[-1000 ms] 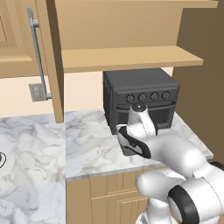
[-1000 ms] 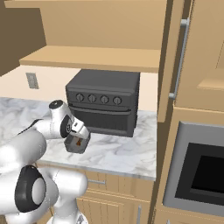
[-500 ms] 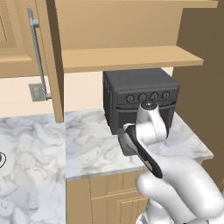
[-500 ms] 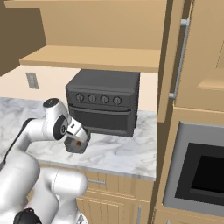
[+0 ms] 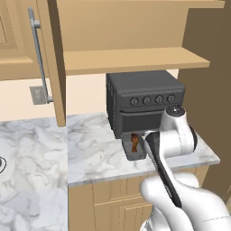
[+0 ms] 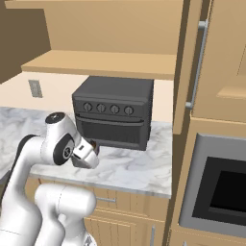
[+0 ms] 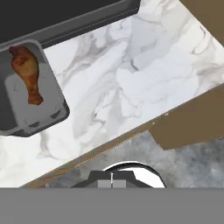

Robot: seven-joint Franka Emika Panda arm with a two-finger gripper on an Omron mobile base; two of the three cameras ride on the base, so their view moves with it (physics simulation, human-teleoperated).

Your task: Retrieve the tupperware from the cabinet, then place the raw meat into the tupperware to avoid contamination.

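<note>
Raw meat (image 7: 29, 72) inside tupperware (image 7: 51, 114) — apart from the clenched, empty claw (image 7: 112, 181).

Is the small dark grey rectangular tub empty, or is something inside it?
Not empty: the reddish-brown drumstick-shaped meat lies inside the tub.

Left base view: behind arm, left side, facing forward-down at white-grey marble counter (image 5: 94, 149). Right base view: behind arm, right side, same counter (image 6: 129, 168); both share dark grey toaster oven with knobs (image 5: 142, 101) (image 6: 115, 110). Hand view: close, looking down on counter edge (image 7: 131, 83).
</note>
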